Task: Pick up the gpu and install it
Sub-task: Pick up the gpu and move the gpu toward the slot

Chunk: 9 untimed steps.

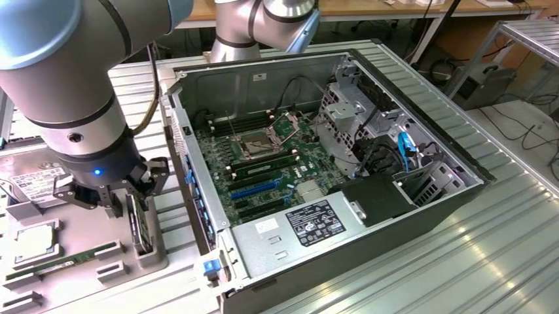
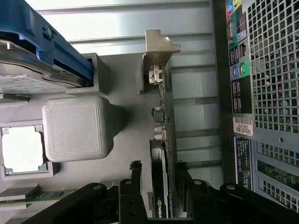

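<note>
- Exterior view: set high and off the arm (image 1: pixel 70 85), looking obliquely down on the open computer case (image 1: pixel 436 209) and ribbed metal counter (image 1: pixel 498 255); the arm looms near at the exterior view's left.
- Wrist view: close range, looking past the tool (image 2: pixel 158 170) onto the grey parts tray (image 2: pixel 126 88).
- Shared by both: parts tray, upright gpu (image 2: pixel 161 140), computer case.

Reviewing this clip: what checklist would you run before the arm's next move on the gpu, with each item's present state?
1. gripper straddles the gpu, one finger on each side: ok.
2. Grip closed on the gpu: not ok, jaws open with a gap showing.
3. gpu standing on edge in the gray holder: ok.
4. case side open, motherboard exposed: ok.
5. blue expansion slot free: ok.
</note>
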Available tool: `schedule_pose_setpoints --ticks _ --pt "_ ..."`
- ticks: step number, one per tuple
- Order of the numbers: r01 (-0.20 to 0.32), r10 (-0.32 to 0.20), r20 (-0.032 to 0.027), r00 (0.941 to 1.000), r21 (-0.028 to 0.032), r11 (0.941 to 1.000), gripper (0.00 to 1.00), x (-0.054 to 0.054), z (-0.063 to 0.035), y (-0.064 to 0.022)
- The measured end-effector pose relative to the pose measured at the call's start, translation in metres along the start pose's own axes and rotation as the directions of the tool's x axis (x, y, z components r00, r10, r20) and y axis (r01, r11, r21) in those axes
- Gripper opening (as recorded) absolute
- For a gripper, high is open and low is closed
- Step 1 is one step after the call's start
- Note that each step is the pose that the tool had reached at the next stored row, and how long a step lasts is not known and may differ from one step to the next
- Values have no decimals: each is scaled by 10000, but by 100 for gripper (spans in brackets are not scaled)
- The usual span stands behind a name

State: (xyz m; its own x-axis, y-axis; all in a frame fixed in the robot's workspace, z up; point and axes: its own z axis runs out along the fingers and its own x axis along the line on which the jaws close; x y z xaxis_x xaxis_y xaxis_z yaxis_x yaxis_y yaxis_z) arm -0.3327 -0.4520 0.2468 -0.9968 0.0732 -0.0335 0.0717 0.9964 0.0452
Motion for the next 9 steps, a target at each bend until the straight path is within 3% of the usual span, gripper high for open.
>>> schedule_pose_setpoints --ticks 9 --pt "-3 2 -3 10000 -68 10000 42 3 35 -5"
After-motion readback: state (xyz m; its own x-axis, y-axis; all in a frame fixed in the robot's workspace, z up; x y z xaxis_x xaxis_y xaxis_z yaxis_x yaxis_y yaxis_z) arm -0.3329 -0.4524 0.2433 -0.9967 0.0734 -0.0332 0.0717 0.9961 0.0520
